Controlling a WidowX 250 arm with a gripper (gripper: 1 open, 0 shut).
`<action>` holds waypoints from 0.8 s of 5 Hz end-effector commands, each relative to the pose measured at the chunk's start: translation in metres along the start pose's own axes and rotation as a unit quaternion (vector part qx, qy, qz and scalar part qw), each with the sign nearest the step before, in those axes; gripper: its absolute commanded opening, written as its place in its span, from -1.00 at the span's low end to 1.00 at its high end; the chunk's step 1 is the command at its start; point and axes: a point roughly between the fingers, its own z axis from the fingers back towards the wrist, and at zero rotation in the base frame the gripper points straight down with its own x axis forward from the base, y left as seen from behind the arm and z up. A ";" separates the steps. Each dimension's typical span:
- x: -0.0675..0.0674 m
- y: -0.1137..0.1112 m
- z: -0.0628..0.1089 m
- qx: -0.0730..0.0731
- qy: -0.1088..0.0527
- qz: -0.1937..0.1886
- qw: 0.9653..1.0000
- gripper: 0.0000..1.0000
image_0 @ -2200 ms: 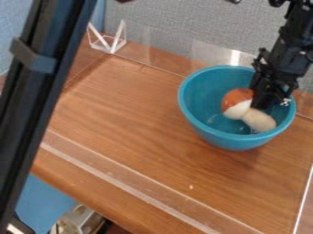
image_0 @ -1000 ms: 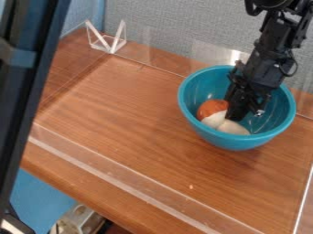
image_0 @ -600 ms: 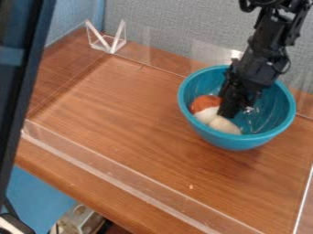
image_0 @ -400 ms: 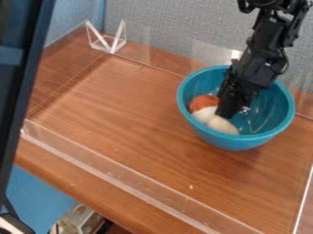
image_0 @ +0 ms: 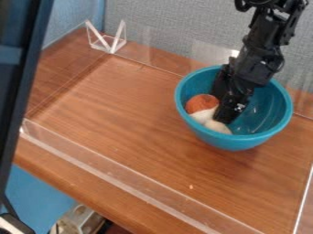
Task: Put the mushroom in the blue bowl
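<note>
The blue bowl [image_0: 263, 123] stands on the right side of the wooden table. The mushroom [image_0: 200, 112] lies inside it against the left wall, orange-red cap up and to the left, cream stem below. My gripper [image_0: 226, 107] reaches down into the bowl from the upper right, with its dark fingers right beside the mushroom and touching or nearly touching it. The fingertips merge into one dark shape, so the gap between them is not readable.
A clear plastic stand [image_0: 108, 38] sits at the back left corner. A dark pole [image_0: 18, 101] crosses the left foreground. The wooden table [image_0: 110, 119] has a pale strip along its front edge, and a grey-blue wall [image_0: 184, 27] rises behind it.
The arm has edged left inside the bowl. Mushroom and bowl have shifted slightly left with it.
</note>
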 end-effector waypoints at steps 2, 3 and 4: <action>-0.007 0.016 0.043 0.023 -0.042 0.040 0.998 -1.00; -0.008 0.017 0.044 0.030 -0.042 0.005 0.999 -1.00; -0.009 0.017 0.046 0.037 -0.040 -0.033 0.998 -1.00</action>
